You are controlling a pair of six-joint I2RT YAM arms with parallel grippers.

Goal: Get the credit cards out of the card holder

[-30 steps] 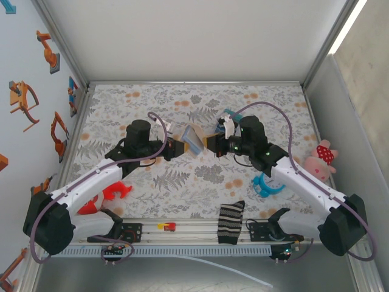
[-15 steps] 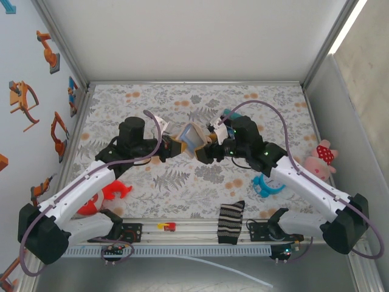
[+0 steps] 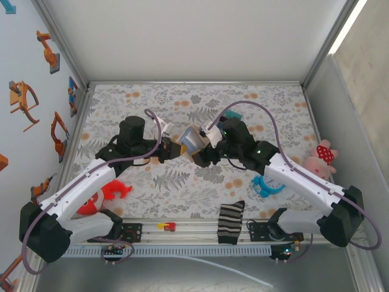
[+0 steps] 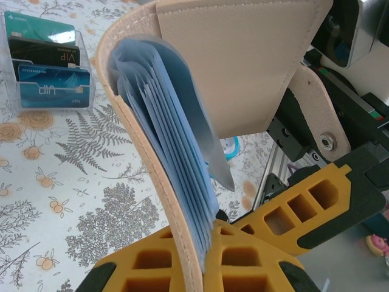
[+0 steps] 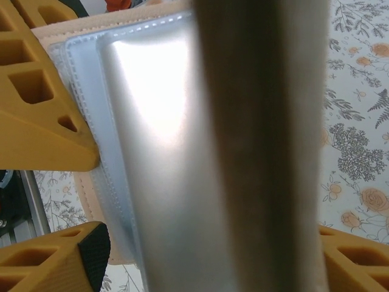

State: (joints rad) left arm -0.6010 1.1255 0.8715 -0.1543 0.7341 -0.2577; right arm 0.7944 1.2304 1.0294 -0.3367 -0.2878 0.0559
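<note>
1. Held up off the floral table cover point(image 3: 121, 103), mid-table between the two arms: the card holder point(image 3: 193, 139), folded open, tan outside, light blue sleeves fanned apart point(image 4: 243, 61).
2. Clamped along its lower edge by the left gripper point(image 4: 200, 243), yellow fingers clenched tight on cover and sleeves together point(image 3: 172, 149).
3. Straddled by the right gripper point(image 5: 206, 261), jaws spread wide on either side of one flap point(image 5: 152, 152); released, grasping nothing as far as can be seen point(image 3: 203, 151).
4. On the table beyond, in the left wrist view: a clear card stand point(image 4: 85, 91) with teal, black and blue cards point(image 4: 48, 94) upright in it. Cannot tell whether taken from this holder.
5. Judged partway at best: holder opened and presented, no card in either claw, none seen sliding out. Cannot tell whether any sleeve is loaded.
6. Probably left to do: reaching into a sleeve with the right fingers, pinching a card edge, drawing it out, repeating per sleeve.
</note>
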